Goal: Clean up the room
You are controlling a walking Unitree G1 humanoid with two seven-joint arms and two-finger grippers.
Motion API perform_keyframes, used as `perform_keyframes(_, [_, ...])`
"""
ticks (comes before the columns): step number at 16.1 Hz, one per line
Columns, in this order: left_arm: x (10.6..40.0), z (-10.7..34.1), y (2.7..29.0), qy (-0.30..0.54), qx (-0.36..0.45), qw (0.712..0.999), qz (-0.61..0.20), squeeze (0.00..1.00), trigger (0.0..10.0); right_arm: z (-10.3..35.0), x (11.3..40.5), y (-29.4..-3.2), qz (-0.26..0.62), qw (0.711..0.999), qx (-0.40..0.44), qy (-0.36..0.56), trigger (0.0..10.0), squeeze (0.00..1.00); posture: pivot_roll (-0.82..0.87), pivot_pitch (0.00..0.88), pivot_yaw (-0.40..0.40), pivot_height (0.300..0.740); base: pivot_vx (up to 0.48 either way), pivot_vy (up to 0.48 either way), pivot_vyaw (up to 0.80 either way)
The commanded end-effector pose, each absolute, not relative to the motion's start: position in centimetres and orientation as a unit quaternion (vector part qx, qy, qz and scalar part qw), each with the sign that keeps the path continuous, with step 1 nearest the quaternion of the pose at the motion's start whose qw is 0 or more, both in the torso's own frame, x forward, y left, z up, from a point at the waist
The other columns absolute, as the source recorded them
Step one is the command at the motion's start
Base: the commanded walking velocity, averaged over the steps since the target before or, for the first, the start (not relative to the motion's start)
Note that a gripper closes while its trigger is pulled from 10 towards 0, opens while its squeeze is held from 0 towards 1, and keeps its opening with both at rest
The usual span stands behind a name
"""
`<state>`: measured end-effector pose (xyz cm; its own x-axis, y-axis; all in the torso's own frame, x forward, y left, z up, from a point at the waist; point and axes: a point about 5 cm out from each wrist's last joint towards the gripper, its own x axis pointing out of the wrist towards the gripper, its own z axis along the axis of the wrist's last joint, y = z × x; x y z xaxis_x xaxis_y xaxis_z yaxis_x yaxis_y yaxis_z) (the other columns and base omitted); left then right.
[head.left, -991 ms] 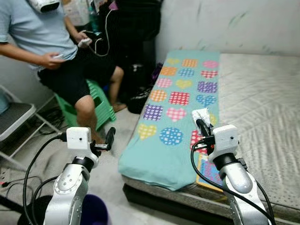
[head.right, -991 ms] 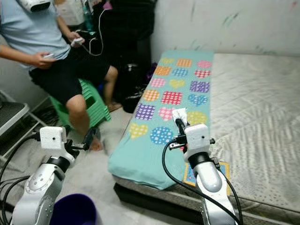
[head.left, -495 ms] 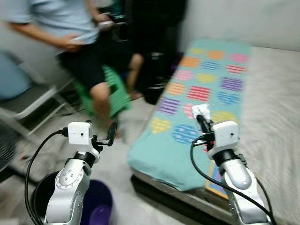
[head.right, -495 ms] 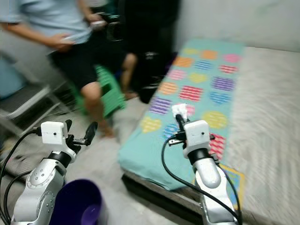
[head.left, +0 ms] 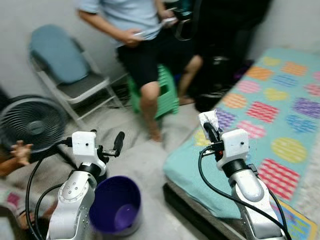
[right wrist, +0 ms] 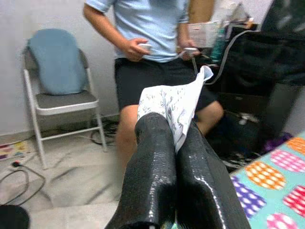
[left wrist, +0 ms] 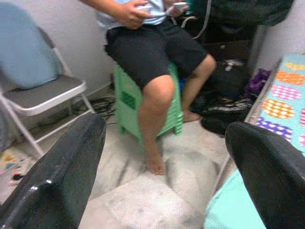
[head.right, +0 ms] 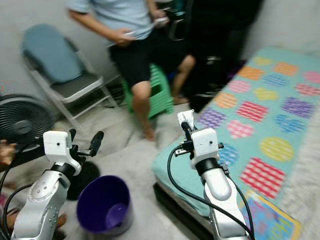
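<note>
1 crumpled white wrapper (right wrist: 172,106) pinched in right claw (right wrist: 174,138); left claw (left wrist: 167,157) spread.

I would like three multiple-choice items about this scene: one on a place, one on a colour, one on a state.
1. Where does the bucket stand?
A. on the floor by the robot's left arm
B. on the bed
C. on the folding chair

2. What colour is the stool under the seated person?
A. red
B. green
C. white

3. What is the state of the right pincer?
A. open and empty
B. shut on a white crumpled paper
C. shut on a bottle

Answers:
1 A, the purple bucket is on the floor next to the left arm.
2 B, the stool is plainly green.
3 B, the white crumpled paper sticks out between its closed fingers, while the left pincer is open.
</note>
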<state>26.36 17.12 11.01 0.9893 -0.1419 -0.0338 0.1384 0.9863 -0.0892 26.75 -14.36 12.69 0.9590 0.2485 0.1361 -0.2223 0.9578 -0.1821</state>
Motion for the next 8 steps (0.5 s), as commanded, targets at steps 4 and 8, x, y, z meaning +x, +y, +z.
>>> perform_keyframes(4, [26.21,11.21,17.42,0.016,-0.033,0.997,-0.067,0.00,10.0,12.97,27.00,-14.13,0.128,0.985,-0.080,-0.086,10.0,0.00,-0.24,0.000,0.117,0.740,0.000,0.000,0.00])
perform_keyframes(8, [26.29,11.21,17.41,0.015,-0.032,0.997,-0.067,0.00,10.0,12.94,27.07,-14.09,0.129,0.985,-0.079,-0.086,10.0,0.00,-0.24,0.000,0.121,0.740,0.000,0.000,0.00])
